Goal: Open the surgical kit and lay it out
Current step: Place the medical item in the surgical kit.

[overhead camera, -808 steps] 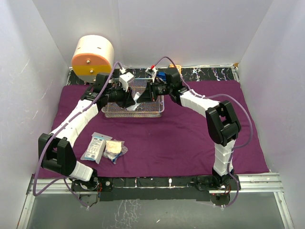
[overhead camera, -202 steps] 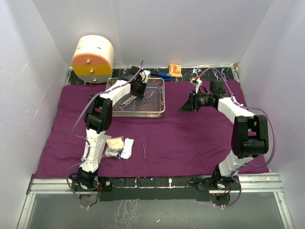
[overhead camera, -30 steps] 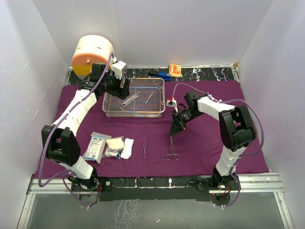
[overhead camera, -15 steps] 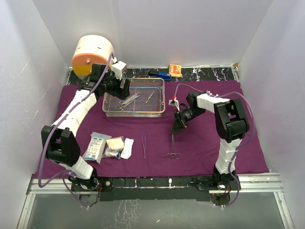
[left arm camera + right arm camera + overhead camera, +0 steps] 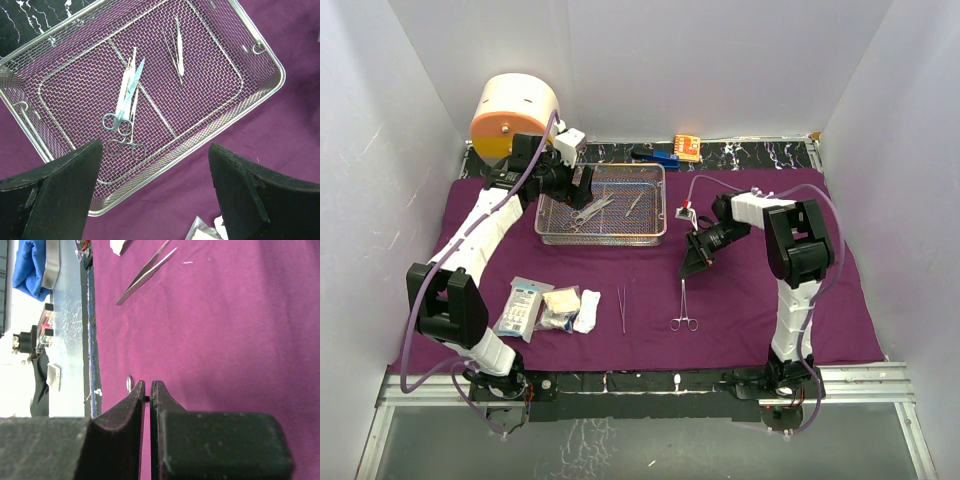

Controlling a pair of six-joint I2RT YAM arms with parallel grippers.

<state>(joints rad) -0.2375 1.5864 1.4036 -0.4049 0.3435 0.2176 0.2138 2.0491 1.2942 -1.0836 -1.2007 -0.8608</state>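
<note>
Top external view says this one's maybe halfway. The purple cloth wrap (image 5: 750, 310) is already open and spread flat over the bench (image 5: 760, 155), so that part looks done.

Laid out in a row along the near edge:
- packets (image 5: 521, 307)
- gauze (image 5: 561, 306)
- a pair of tweezers (image 5: 621, 308)
- a pair of forceps (image 5: 683, 306)

The wire-mesh tray (image 5: 602, 237) sits toward the back left of the cloth, and it's not empty. From the left wrist camera I count a crossed bundle of ring-handled instruments (image 5: 124, 102) plus a thin pointed pair (image 5: 176, 47) lying in the mesh. Those have to come out, I'd guess.

Left gripper (image 5: 155, 147) hangs over the tray with its jaws wide apart, holding nothing. It looks lined up for the next pick.

Right gripper (image 5: 693, 265) is down at the cloth right by the tip end of the forceps, jaws pinched together. Its wrist camera shows just a sliver between them and a bit of ring handle peeking out beside one. I honestly can't tell whether it's nipping the forceps tip or has let go.
</note>
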